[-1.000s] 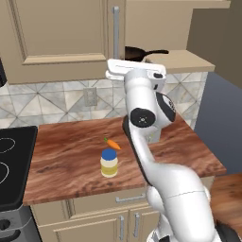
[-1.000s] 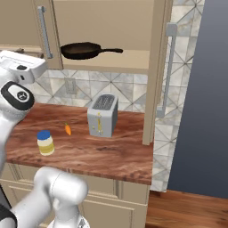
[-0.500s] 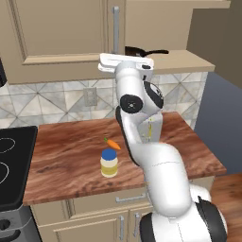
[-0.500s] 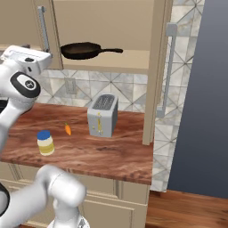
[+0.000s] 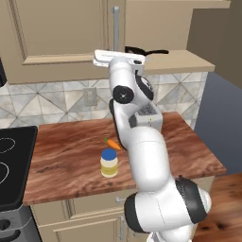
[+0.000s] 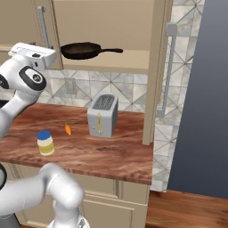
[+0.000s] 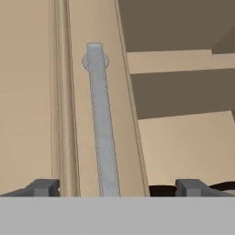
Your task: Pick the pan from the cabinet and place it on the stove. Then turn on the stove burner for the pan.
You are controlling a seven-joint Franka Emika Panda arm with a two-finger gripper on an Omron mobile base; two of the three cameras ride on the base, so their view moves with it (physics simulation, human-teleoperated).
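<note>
the pan (image 6: 81, 50) lies untouched on the shelf of the open cabinet (image 6: 107, 26), the gripper (image 7: 117, 187) faces the closed door's handle (image 7: 102, 124) with jaws fully apart and empty, so pickup, placement on the stove (image 5: 12, 165) and burner activation remain.

Open cabinet (image 6: 107, 26) bay: the space above the pan (image 6: 81, 50) was free. The closed left door (image 5: 56, 33) and its bar handle (image 7: 102, 124) flanked the bay; the swung-open right door (image 6: 156, 71) bounded its other side. Below the bay stood a toaster (image 6: 102, 115).
</note>
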